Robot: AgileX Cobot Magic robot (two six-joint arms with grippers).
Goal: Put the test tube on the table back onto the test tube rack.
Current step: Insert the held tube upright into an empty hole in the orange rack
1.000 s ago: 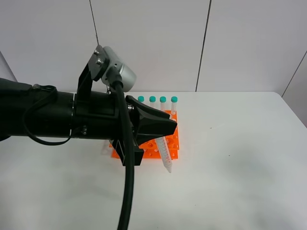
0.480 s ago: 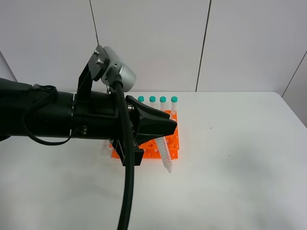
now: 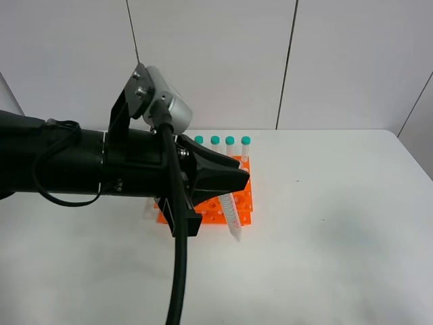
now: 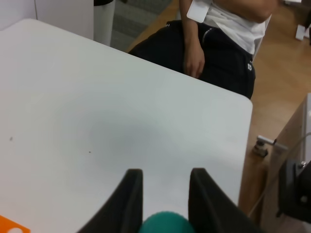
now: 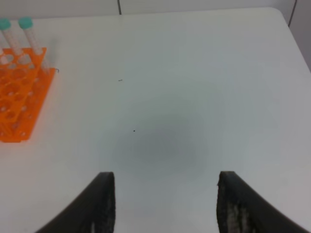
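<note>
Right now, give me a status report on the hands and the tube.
Left hand shut on the test tube. Tube tilted at the test tube rack's near corner, not seated. Right hand open over the table. No obstruction seen.

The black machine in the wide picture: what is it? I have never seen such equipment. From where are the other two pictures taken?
It is one arm of a two-armed robot, seen from a high camera. Its left gripper is shut on a teal-capped tube, tilted at the near edge of an orange rack on a white table. Other tubes stand in the rack. The other pictures come from cameras on the wrists: one shows the cap between the left gripper's fingers; the other shows the right gripper, open and empty, above the table.
</note>
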